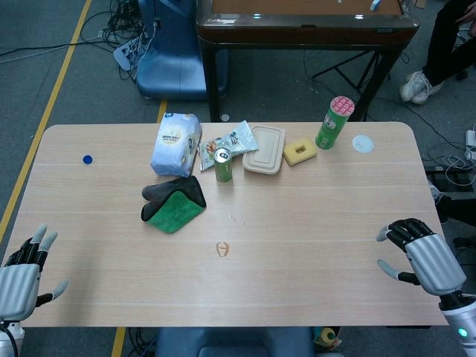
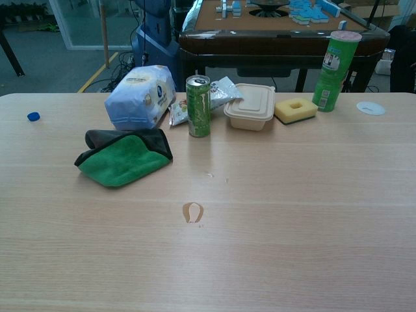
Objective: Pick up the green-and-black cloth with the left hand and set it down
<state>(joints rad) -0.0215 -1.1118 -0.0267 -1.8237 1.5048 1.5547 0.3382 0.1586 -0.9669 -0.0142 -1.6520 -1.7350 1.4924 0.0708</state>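
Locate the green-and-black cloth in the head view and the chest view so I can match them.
Head view: green-and-black cloth left of table centre, just below the wipes pack.
Chest view: cloth left of centre, in front of the pack.
Shared landmark: green can to its right.

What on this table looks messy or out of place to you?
Little stands out. The green-and-black cloth lies loosely folded, one corner turned up, not flat. A blue bottle cap sits alone far left, and a white lid lies loose far right beside the green chip can. Nothing looks spilled or tipped over.
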